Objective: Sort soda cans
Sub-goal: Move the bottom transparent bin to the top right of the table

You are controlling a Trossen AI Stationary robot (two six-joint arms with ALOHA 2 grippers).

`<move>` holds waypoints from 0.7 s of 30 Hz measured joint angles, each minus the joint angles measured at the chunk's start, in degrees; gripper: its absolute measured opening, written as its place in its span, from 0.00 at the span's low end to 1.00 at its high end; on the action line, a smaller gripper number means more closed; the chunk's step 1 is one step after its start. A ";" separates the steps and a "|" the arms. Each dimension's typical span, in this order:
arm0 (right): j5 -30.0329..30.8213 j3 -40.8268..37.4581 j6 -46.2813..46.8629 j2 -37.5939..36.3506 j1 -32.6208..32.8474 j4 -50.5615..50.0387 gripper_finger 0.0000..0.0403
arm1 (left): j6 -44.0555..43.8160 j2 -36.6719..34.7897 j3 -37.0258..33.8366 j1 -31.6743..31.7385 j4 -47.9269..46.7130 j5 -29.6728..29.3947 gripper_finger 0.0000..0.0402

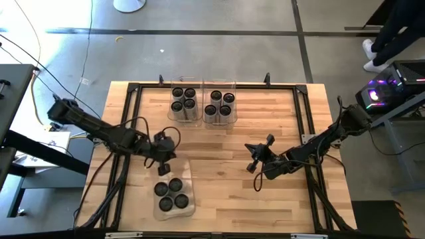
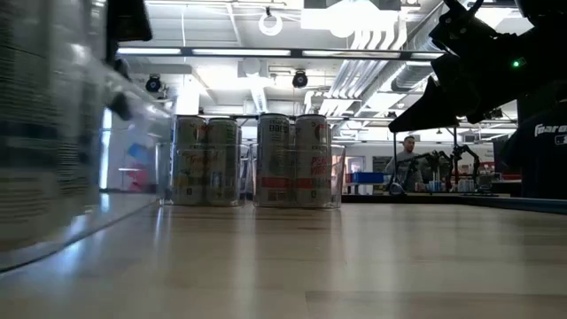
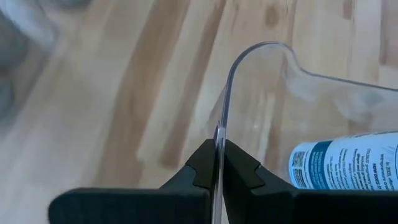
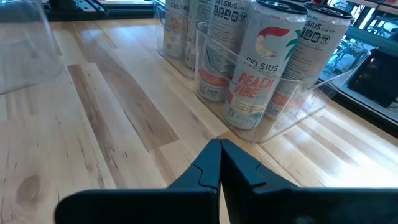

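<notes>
Pinching the thin wall of the near clear plastic bin (image 1: 186, 169), the left gripper (image 3: 219, 163) has its fingers pressed tight on it. I think the next move is to pull that bin gently so its four dark-topped round soda cans (image 1: 172, 193) stay up. Eight more cans fill two far bins (image 1: 233, 85). The right gripper (image 4: 220, 163) waits mid-table, pressed together, holding nothing.

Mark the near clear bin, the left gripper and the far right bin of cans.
near clear bin (image 1: 188, 174): high view, bare part of its far wall.
left gripper (image 3: 218, 155): left wrist view, where its shut fingers pinch the bin's rim.
far right bin (image 1: 232, 86): high view, far rim.
</notes>
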 joint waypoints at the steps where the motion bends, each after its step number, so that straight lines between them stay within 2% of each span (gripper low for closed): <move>1: 0.00 0.00 -0.02 0.00 0.00 0.00 0.00 | 1.58 0.32 0.00 0.76 1.41 -0.22 0.01; 9: -0.78 -0.02 0.22 0.00 0.00 -0.24 0.00 | 11.25 6.97 0.00 6.78 10.78 0.11 0.01; 21: -1.28 -0.02 0.22 0.00 0.00 -0.24 0.00 | 18.93 17.17 0.20 13.31 27.80 2.40 0.01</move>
